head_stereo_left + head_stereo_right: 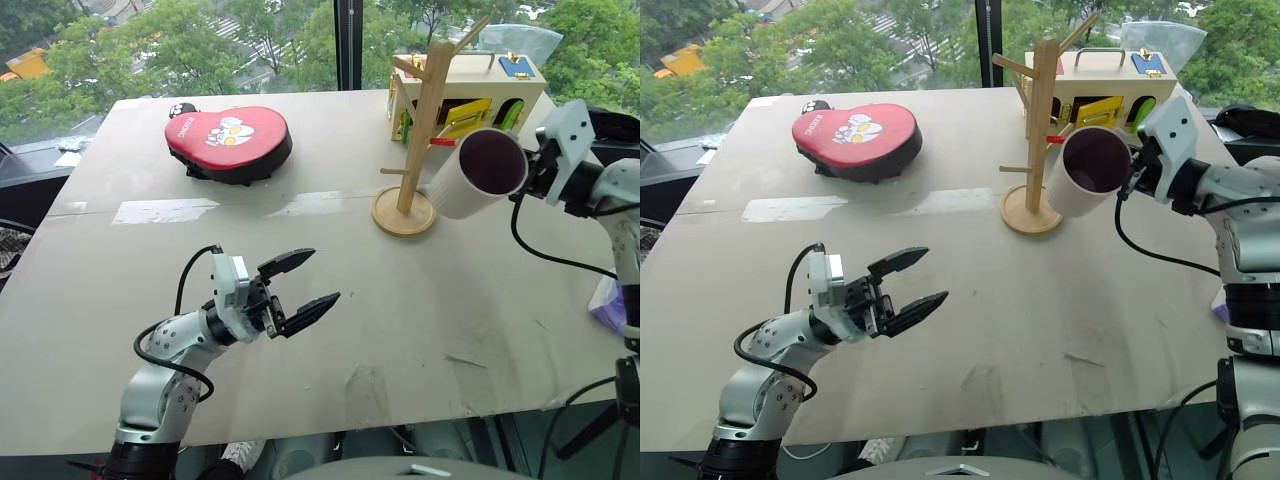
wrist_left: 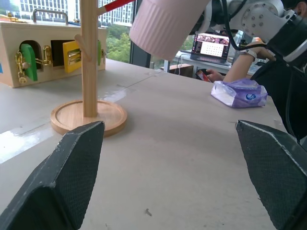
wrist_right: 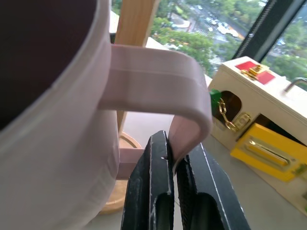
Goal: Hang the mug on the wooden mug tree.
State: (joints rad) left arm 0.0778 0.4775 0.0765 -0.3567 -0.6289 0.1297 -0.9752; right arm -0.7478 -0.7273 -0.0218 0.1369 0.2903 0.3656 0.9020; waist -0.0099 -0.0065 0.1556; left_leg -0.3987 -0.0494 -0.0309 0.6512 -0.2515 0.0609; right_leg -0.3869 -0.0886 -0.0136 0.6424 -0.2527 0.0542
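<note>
The mug is white with a dark maroon inside. It hangs tilted in the air, mouth towards me, just right of the wooden mug tree. The tree is a pale pole with angled pegs on a round base. My right gripper is shut on the mug's loop handle, and this gripper shows behind the mug from above. The mug's ribbed side sits close to the pole without clearly touching it. My left gripper is open and empty, low over the near left of the table.
A red heart-shaped pad lies at the back left. A pale wooden box with coloured latches stands behind the tree. A purple packet lies at the table's right edge. Beyond it are a person's arm and a laptop.
</note>
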